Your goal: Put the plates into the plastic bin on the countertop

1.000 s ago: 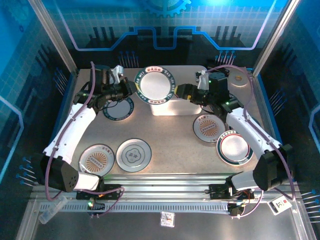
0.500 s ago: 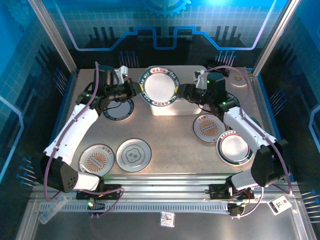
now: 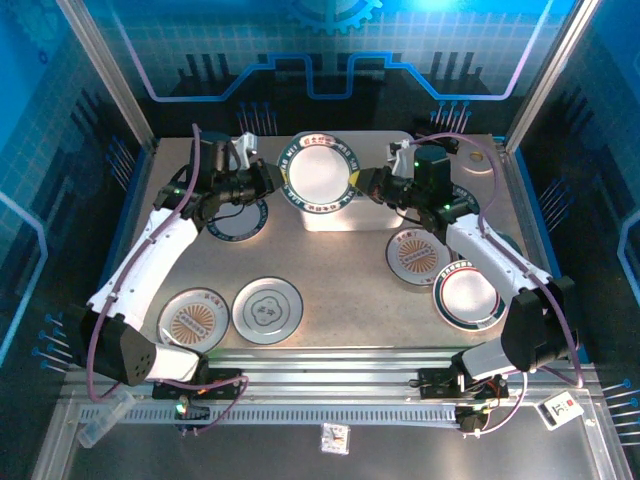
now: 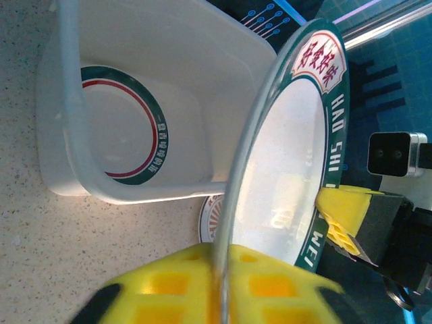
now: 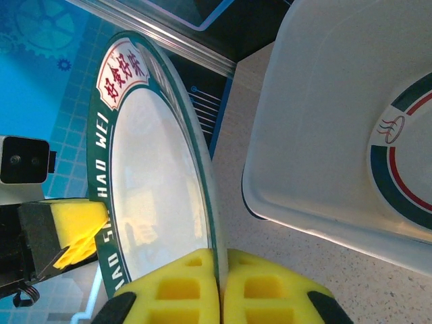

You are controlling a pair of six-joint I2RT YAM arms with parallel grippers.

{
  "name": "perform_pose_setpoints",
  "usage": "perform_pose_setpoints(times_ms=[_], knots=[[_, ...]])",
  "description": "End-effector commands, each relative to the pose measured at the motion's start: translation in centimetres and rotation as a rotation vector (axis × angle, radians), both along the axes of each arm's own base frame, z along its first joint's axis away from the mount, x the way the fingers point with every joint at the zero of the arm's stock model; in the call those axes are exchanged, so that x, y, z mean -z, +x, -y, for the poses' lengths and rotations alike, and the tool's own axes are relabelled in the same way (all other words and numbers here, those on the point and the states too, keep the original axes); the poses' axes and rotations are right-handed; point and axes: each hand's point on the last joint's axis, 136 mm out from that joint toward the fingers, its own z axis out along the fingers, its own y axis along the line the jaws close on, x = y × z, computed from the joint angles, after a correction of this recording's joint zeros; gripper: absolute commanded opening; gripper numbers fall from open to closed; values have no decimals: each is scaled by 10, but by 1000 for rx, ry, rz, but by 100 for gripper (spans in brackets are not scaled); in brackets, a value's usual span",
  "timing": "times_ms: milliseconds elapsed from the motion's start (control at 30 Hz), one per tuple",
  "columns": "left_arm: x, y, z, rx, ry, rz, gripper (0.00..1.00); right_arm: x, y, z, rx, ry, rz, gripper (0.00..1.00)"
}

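Note:
A white plate with a dark green lettered rim [image 3: 320, 172] is held roughly flat over the plastic bin [image 3: 360, 216] at the back of the countertop [image 3: 340, 270]. My left gripper [image 3: 272, 178] is shut on its left rim. My right gripper [image 3: 362, 183] is shut on its right rim. In the left wrist view the plate [image 4: 290, 169] runs up from between my left gripper's [image 4: 223, 270] yellow pads. In the right wrist view the plate's rim [image 5: 155, 189] is pinched in my right gripper [image 5: 219, 270]. Another plate [image 4: 125, 125] lies flat inside the bin [image 4: 67, 101].
More plates lie on the countertop: a dark-rimmed one [image 3: 238, 218] under my left arm, an orange-centred one [image 3: 193, 320] and a pale flower one [image 3: 267, 308] at the front left, two [image 3: 417, 255] [image 3: 468, 295] on the right. A tan ring [image 3: 477, 157] sits back right.
My right gripper has moved in and closed on the right rim of the plate. The plate has shifted a little to the right over the bin, still between my left pads.

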Motion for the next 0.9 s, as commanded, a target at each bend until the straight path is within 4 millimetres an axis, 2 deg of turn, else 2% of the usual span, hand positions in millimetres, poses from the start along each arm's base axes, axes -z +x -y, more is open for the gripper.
perform_pose_setpoints(times_ms=[0, 167, 367, 533, 567, 700, 867], knots=[[-17, -12, 3, 25, 7, 65, 27, 1, -5, 3, -4, -16, 12, 2], [-14, -11, -1, 4, 32, 64, 56, 1, -3, 8, 13, -23, 12, 0], [-19, -8, -10, -28, 89, 91, 70, -1, 5, 19, 44, -33, 13, 0], [-26, -6, -27, -83, 170, 129, 83, 1, 14, 33, 74, -78, 7, 0], [-28, -5, -29, -89, 180, 135, 92, 1, 16, 35, 78, -89, 7, 0], [-31, 0, -46, -135, 200, 144, 97, -1, 29, 46, 101, -123, 12, 0], [-23, 4, -73, -191, 190, 114, 97, -1, 51, 60, 129, -172, 17, 0]])
